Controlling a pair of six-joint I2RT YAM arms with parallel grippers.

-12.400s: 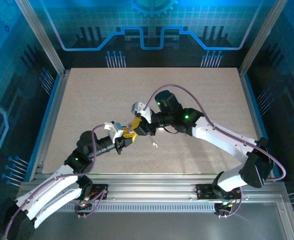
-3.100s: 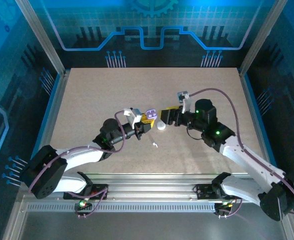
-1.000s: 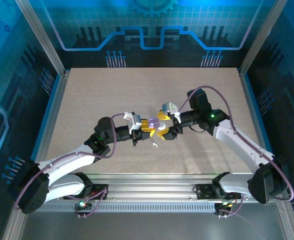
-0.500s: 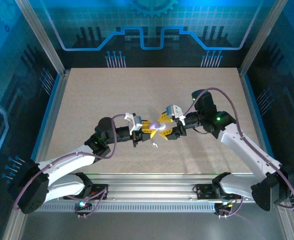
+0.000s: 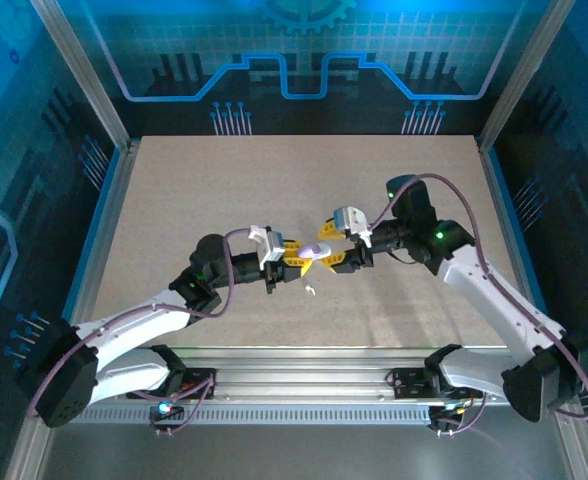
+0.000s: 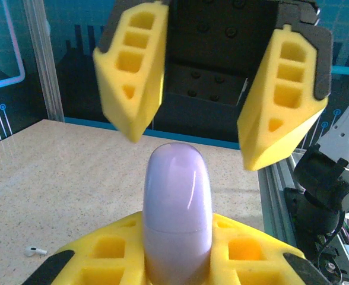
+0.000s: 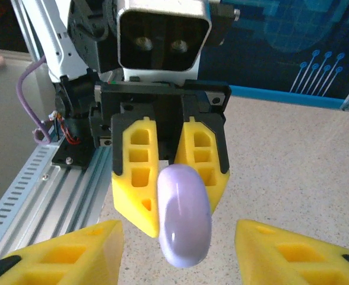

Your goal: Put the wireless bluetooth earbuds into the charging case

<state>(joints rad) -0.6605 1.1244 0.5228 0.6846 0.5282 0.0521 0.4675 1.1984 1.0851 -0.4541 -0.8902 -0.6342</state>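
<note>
**Lavender case offered tip-first into the open right claw**

A smooth lavender pebble-shaped charging case is held clenched in the left claw, above the speckled beige worktop near its middle. The case is gripped by its lower half. A fine seam is seen across its body and the lid looks shut.

The long axis of the case runs straight out from the left claw towards the right claw, which faces it head-on. The rounded free end is thus presented to the right claw. The right claw is released: its yellow ribbed fingers stand apart on either side of that free end, with a gap on each side and no contact that can be made out.

A small white earbud lies on the worktop just to the near side of the spot where the two claws meet. It sits below them and about equally near to both.

The left arm is stretched low from its base towards the right, its wrist level. The right arm is bent high at the elbow and brought back towards the left, so the two wrists are set nose to nose.

The coming move is judged to be a closing of the right claw on the free end, either to lift the lid or to take the case over. It depends on the tip being centred between the fingers. The earbud has not yet been picked up.
</note>
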